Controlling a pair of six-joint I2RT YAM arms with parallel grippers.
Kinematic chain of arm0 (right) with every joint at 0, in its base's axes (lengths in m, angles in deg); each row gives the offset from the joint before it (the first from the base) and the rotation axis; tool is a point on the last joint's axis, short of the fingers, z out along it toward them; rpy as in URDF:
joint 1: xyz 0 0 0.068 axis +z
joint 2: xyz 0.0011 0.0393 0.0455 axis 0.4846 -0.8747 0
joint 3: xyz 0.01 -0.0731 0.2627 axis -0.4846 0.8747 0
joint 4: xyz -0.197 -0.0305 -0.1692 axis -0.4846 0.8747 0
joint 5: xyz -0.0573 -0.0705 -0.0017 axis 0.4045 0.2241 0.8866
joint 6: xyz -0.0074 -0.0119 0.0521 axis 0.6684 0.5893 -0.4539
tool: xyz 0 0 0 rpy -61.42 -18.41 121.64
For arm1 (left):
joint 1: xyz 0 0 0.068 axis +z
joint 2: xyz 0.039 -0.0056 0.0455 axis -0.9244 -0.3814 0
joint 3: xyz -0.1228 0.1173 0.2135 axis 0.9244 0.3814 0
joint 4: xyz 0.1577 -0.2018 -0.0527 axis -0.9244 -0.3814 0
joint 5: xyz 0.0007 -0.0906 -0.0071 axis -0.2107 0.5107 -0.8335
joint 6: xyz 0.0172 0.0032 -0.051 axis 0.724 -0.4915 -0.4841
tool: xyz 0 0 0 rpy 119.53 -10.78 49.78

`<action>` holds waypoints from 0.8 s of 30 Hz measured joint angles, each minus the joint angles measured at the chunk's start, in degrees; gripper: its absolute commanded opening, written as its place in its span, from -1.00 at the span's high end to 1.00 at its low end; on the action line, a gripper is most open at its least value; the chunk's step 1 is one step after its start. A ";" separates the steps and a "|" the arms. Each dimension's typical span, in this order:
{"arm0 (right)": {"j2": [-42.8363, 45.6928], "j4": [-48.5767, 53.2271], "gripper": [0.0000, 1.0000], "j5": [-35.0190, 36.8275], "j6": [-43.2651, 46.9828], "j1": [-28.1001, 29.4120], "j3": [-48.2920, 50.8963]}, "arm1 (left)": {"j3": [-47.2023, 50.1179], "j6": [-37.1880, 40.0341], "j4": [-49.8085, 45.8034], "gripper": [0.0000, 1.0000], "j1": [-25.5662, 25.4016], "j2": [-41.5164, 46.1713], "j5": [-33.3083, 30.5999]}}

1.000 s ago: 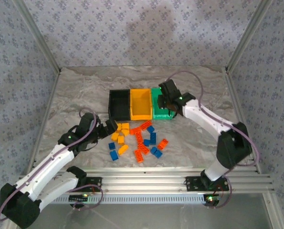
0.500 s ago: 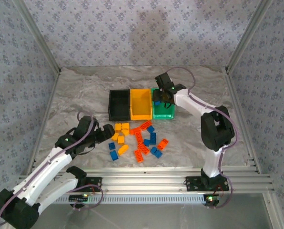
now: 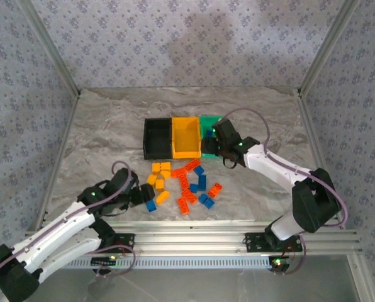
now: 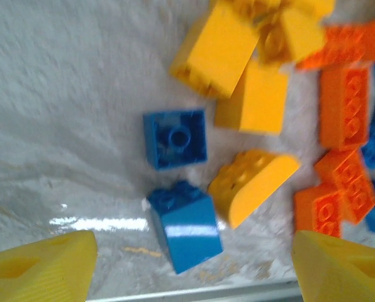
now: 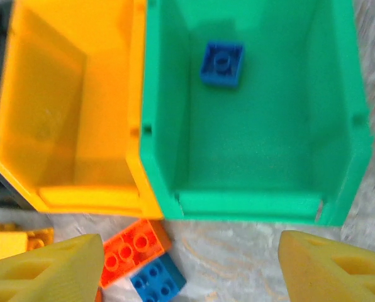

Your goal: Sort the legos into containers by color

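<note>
The big grey table (image 3: 99,138) has patterned walls (image 3: 175,44) around it. Three bins stand in a row, touching, near the middle: a black bin (image 3: 156,139), a yellow bin (image 3: 186,138) and a green bin (image 3: 208,121). The right arm (image 3: 275,165) reaches over the green bin and hides most of it from above.

A pile of bricks (image 3: 181,182) in yellow, orange and blue lies on the table in front of the bins.

The right tool (image 5: 187,251) hangs over the front edge of the green bin, spread wide, holding nothing. One lone blue brick (image 5: 222,63) lies inside the green bin, toward the back. The yellow bin next to it looks bare inside.

The left tool (image 4: 194,242) is low over the near left side of the pile. It is spread wide too. A near blue brick (image 4: 184,226) sits between its two fingers, not touching them. A yellow brick (image 4: 253,185) lies just beside that blue one.

A second ago the right tool was farther back over the green bin. The left tool was up by the yellow bricks and has come closer to the near edge.
</note>
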 measured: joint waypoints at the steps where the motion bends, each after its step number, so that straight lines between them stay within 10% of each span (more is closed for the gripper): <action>1: 0.00 0.00 -0.50 -0.13 -0.28 0.28 0.83 | 1.01 -0.59 0.17 -0.62 -1.44 -0.24 -0.13; 24: 10.23 -0.76 -0.51 0.37 -0.81 -0.35 8.09 | 3.65 -3.06 11.32 -0.14 -7.28 -13.00 -2.40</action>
